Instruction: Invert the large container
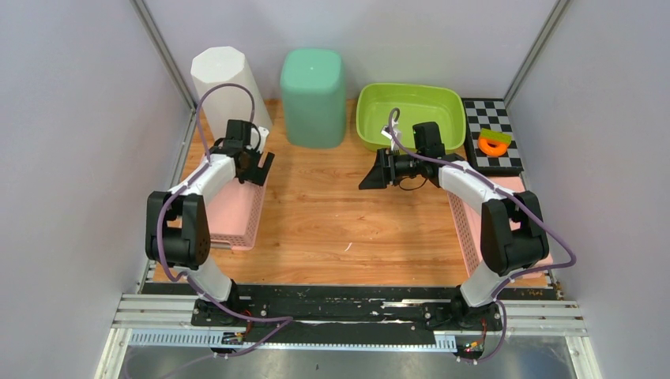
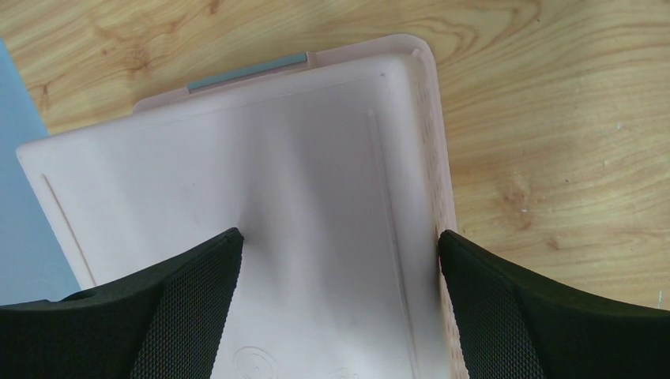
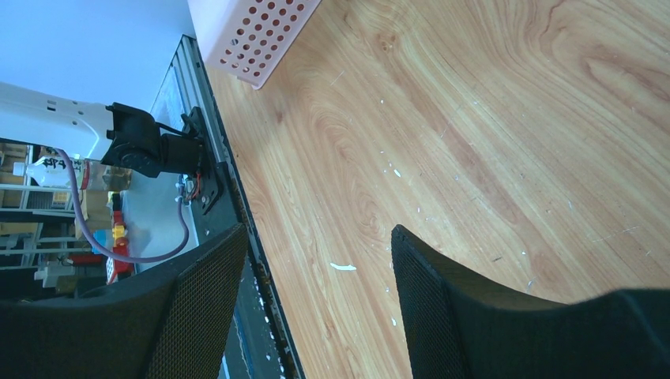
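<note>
The large container, a pink perforated basket (image 1: 233,209), lies at the table's left edge with its smooth base facing up. In the left wrist view that base (image 2: 237,158) fills much of the frame, and a holed side wall drops away at its right edge. My left gripper (image 1: 257,166) hangs open over its far end (image 2: 340,237); one finger is above the base and the other is at the right rim, neither pressing on it. My right gripper (image 1: 371,178) is open over bare wood (image 3: 320,229), pointing left, with nothing between its fingers. The basket's near corner (image 3: 253,31) shows in the right wrist view.
A white bin (image 1: 225,79) and a mint-green bin (image 1: 312,95) stand at the back. A lime basin (image 1: 359,118) sits back right, next to a checkerboard (image 1: 490,118) carrying an orange ring (image 1: 494,144). A second pink basket (image 1: 462,229) lies under the right arm.
</note>
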You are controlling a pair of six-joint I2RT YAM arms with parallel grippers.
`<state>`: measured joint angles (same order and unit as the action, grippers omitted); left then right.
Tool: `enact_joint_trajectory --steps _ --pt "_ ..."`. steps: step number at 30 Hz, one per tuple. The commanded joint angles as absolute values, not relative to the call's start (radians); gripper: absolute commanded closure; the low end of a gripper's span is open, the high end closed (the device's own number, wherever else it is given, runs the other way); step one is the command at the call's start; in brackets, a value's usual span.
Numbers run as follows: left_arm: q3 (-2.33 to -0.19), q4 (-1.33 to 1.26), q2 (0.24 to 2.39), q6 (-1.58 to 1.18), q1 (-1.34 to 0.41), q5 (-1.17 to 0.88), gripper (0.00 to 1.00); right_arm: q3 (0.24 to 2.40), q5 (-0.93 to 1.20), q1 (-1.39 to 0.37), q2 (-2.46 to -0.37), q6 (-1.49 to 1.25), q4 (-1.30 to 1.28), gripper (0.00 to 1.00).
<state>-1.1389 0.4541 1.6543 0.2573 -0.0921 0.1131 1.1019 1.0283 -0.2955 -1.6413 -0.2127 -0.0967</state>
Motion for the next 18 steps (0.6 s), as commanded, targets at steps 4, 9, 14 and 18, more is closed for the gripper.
enact_joint_trajectory --steps 4,9,14,18 --pt "-1.100 0.522 1.731 0.185 -0.035 0.054 0.07 1.085 1.055 -0.279 -1.654 -0.209 -0.085 0.30" --pt "-1.105 0.516 1.733 0.178 -0.015 0.053 0.07 1.085 1.054 -0.279 -1.653 -0.210 -0.084 0.30" --pt "-1.117 0.513 1.743 0.179 -0.005 0.053 0.07 1.085 1.054 -0.279 -1.652 -0.211 -0.083 0.30" --pt "-1.117 0.507 1.749 0.202 -0.003 0.073 0.07 1.085 1.054 -0.279 -1.650 -0.211 -0.083 0.30"
